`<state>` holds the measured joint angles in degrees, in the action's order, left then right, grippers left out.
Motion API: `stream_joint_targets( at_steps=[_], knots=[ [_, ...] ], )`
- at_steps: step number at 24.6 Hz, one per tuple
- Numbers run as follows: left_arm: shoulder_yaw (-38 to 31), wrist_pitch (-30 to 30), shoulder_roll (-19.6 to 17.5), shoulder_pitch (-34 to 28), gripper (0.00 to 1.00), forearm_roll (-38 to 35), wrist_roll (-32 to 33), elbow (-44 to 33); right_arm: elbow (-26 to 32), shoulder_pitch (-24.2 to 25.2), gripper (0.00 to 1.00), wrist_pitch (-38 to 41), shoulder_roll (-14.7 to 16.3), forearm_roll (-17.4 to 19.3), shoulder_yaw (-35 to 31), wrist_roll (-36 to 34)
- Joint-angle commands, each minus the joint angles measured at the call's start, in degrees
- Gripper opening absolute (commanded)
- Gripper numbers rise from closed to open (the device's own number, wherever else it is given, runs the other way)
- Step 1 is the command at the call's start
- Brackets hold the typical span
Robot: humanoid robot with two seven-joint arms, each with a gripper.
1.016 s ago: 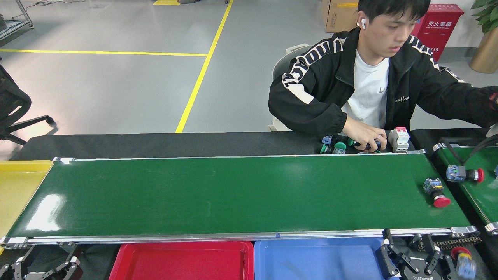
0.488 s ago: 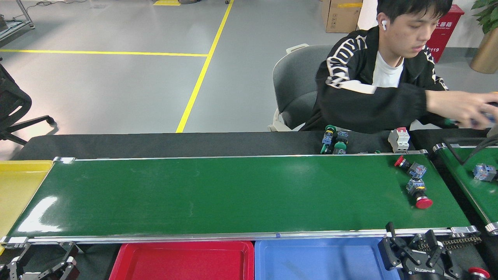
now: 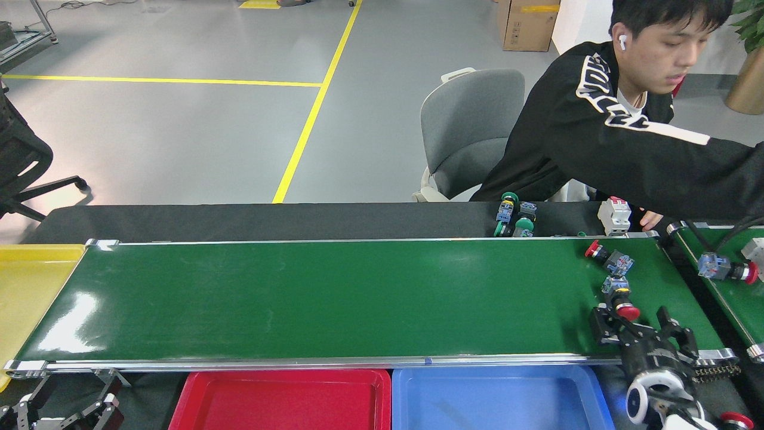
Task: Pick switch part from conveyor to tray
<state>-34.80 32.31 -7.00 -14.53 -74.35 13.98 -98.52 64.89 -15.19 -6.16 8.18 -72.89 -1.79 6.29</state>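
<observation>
Two switch parts with red buttons lie at the right end of the conveyor [image 3: 334,298]: one switch part [image 3: 609,258] near the far rail, the other switch part [image 3: 619,298] closer to me. My right gripper [image 3: 636,327] reaches over the near rail onto the belt, open, its left finger [image 3: 601,322] just beside and below the closer part, that part's red button between the jaws. Low at the bottom left edge, below the belt, sits my left gripper [image 3: 62,411], open and empty. A red tray [image 3: 280,382] and a blue tray [image 3: 495,382] lie along the near side.
A yellow tray [image 3: 30,286] sits at the belt's left end. A person leans in at the far right, arm over a second angled green belt [image 3: 731,298] carrying another switch part [image 3: 725,269]. Green-button parts [image 3: 513,218] and a white breaker [image 3: 615,215] rest on the black table.
My right gripper moved over the near rail onto the belt, up to the closer red-button part. Both parts drifted left on the belt. The person leaned further right.
</observation>
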Motion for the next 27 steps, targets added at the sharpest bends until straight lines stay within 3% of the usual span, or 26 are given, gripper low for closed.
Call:
stream_joint_targets(
  at_steps=[1, 2, 4, 5, 6, 12, 16, 19, 24, 27],
  knots=[
    [-0.1, -0.2, -0.3, 0.5, 1.0, -0.1, -0.5, -0.5, -2.1, -2.3, 0.67, -1.0, 1.4, 0.2, 2.8, 0.7],
    [0.0, -0.2, -0.2, 0.5, 1.0, -0.1, -0.5, -0.4, -3.0, -2.9, 0.42, -0.9, 1.8, 0.6, 4.2, 0.8],
    [0.0, -0.2, -0.2, 0.5, 1.0, -0.2, -0.5, -0.4, -2.8, -2.7, 0.27, -0.8, 1.6, 0.9, 4.3, 0.9],
    [0.1, -0.2, -0.2, 0.5, 1.0, -0.2, -0.5, -0.4, -2.7, -2.7, 0.08, -0.8, 1.6, 1.3, 4.3, 0.9],
    [0.1, -0.2, -0.2, 0.5, 1.0, -0.2, -0.5, -0.4, -2.7, -2.7, 0.0, -1.0, 1.5, 1.4, 4.3, 1.1],
    [0.0, -0.2, -0.1, 0.5, 1.0, -0.2, -0.5, -0.4, 2.3, -2.0, 0.01, -0.6, 1.1, 2.1, 4.5, 1.2],
    [-0.2, -0.2, -0.1, 0.5, 1.0, -0.2, -0.5, -0.4, 15.8, 3.8, 0.01, 3.7, 0.7, 2.2, 4.8, 2.1],
    [-0.2, -0.2, -0.1, 0.5, 1.0, -0.2, -0.5, -0.4, 23.8, 8.2, 0.01, 10.6, -2.8, 2.2, 6.8, 2.3],
    [-0.4, -0.3, -0.1, 0.5, 1.0, -0.2, -0.5, -0.4, 27.0, 8.9, 0.02, 20.9, -8.4, 2.1, 18.2, 2.1],
    [-0.4, -0.3, -0.1, 0.5, 1.0, -0.2, -0.5, -0.4, 26.5, 8.8, 0.19, 20.6, -9.5, 1.5, 26.3, 2.0]
  ],
)
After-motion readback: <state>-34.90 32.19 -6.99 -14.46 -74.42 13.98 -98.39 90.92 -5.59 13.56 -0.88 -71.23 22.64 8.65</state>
